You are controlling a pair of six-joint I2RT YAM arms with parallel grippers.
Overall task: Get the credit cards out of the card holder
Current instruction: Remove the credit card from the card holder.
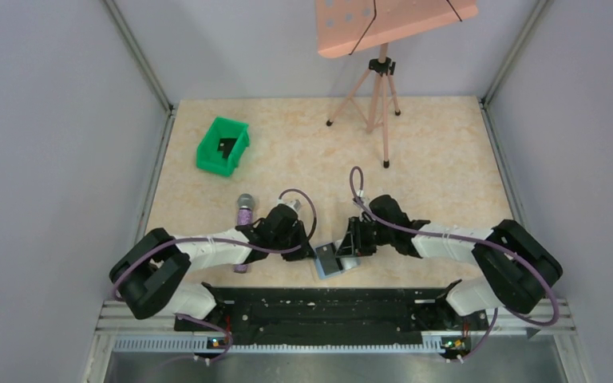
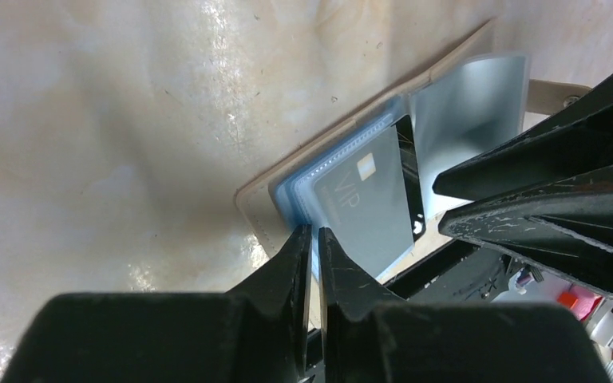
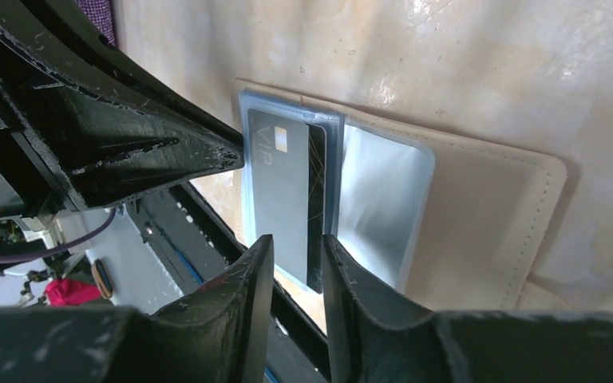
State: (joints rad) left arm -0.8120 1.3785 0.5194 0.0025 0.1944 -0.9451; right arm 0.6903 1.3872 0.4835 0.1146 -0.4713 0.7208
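Close to the near edge of the tabletop (image 1: 447,159), between the two arms: the card holder (image 1: 331,262), lying open and flat, beige cover underneath, clear bluish sleeves on top. Looks thin, light and limp. Probably slides or lifts easily when pulled, so better pinned at one side during any pull at the other.

Inside the front sleeve (image 2: 289,191): one dark grey card (image 3: 283,191) with the letters VIP and a small chip, and a second, black card behind it, showing along one long side. Both sit mostly inside the plastic, with one long side reaching the sleeve mouth or a little past, toward the right claw (image 3: 297,239). Stiff and smooth by the look, maybe slippery against the plastic. Best taken at this free long side, flat faces between the fingers, then drawn straight along the sleeve without bending. Beside it, a second sleeve (image 3: 383,199), grey and cloudy, curling up slightly; not possible to tell whether holding another card.

As for the right claw: half released, fingers apart, standing over the near side of the cards, no pinch visible yet. As for the left claw (image 2: 314,239): almost clenched, only a thin slit between the fingers, tips at the rim of the card holder on the opposite side; cannot tell whether pinching the rim or only touching.

Far at the back left, a green bin (image 1: 215,163) with a small dark thing (image 1: 227,145) inside, too small to name. Beside the left arm, a purple microphone (image 1: 244,211), apart from the card holder.
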